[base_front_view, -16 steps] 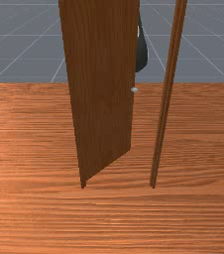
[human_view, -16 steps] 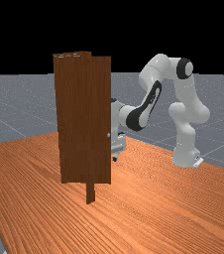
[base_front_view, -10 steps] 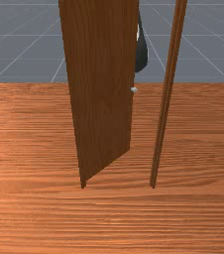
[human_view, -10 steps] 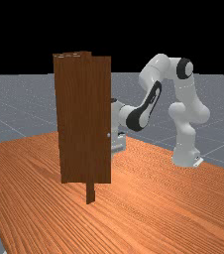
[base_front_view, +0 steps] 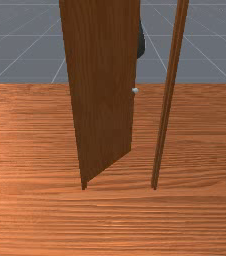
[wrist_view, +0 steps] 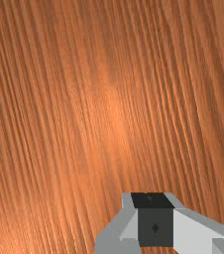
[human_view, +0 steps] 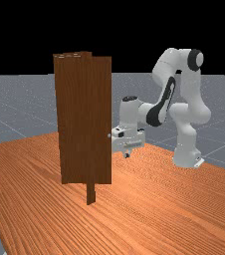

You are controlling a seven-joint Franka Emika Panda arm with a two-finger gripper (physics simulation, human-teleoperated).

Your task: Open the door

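In the front view the brown door [base_front_view: 102, 95] hangs at a slant, its edge on the front view's right swung back toward the arm, with a wide gap to the frame post [base_front_view: 170, 95]. A small pale knob [base_front_view: 135, 90] shows at that edge. In the far view my gripper [human_view: 127, 154] points down over the table, right of the door [human_view: 84, 119] and lower than the knob [human_view: 109, 135], apart from both. The wrist view has the gripper [wrist_view: 155, 218] over bare wood; whether it is open or shut I cannot tell.
The wooden table [human_view: 149, 199] spreads under the door and gripper. A frame post [human_view: 91, 193] reaches down below the door panel in the far view. A dark part of the arm [base_front_view: 141, 45] shows behind the door's edge in the front view.
My hand has moved toward the far view's right, out from behind the door's edge, and the arm has drawn back toward its base. The door and knob look the same.
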